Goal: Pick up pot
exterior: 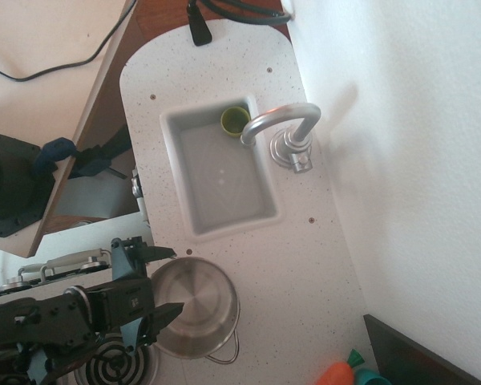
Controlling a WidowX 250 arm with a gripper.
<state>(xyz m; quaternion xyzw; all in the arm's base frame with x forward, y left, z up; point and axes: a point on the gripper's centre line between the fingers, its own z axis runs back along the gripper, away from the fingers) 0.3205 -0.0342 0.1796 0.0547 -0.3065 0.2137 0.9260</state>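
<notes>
My gripper [155,287] is matte black, and beneath its open fingers sits the pot [194,308] — shiny silver steel with a pale brushed inside. Beyond it the counter [305,241] is white with fine dark speckles, the sink [220,172] a flat light grey, and the faucet [282,128] over it polished silver — a small green cup [235,120] rests in the far corner. Off to my right, near the counter's edge, is an orange and teal toy [346,372] beside a black panel [417,353], and beneath me the burner coil [116,365] shows dark rings on grey.

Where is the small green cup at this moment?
In the overhead view, the small green cup stands inside the grey rectangular sink, in its far corner, just left of the curved silver metal faucet.
</notes>
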